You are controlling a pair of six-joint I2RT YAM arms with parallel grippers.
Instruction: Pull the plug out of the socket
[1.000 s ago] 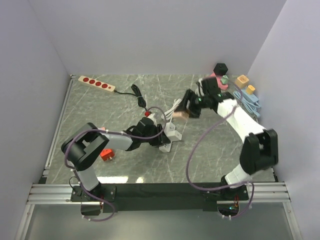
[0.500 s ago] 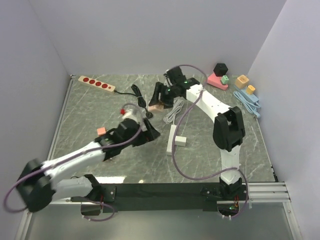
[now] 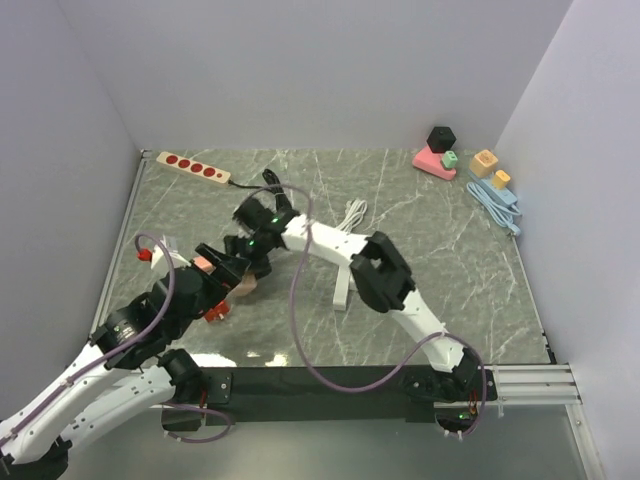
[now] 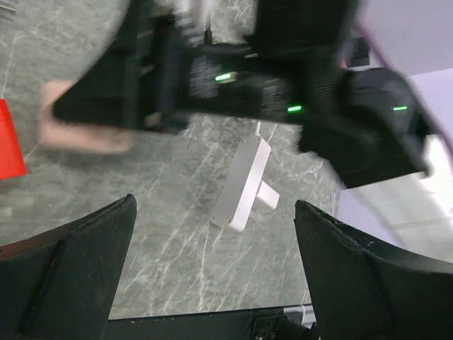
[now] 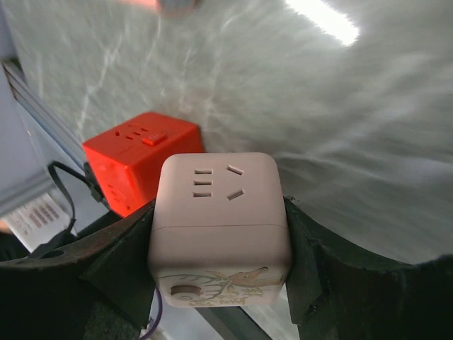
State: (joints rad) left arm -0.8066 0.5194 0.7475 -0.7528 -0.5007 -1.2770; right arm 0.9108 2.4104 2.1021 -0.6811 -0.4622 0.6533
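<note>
The right gripper has its jaws pinching a pale pink socket cube by two opposite side walls, raised above the worktop. No plug shows in the faces of the cube that are visible. A red socket cube sits just beside it, at about 10 o'clock in the right wrist view. The left gripper hangs with its jaws spread wide and nothing between them.

Well to the right of those spread jaws a white power strip lies flat near the middle of the worktop, at about 3 o'clock from the pink cube in the top view. A stubby white plug juts from its long side, and that looks like the pair to part.

Both are probably hard, smooth plastic, light and stiff, not fragile. The strip would likely lift or slide with the plug unless pinned. The plug's flat sides, close to the strip, look like the best hold, with a straight pull outward.
</note>
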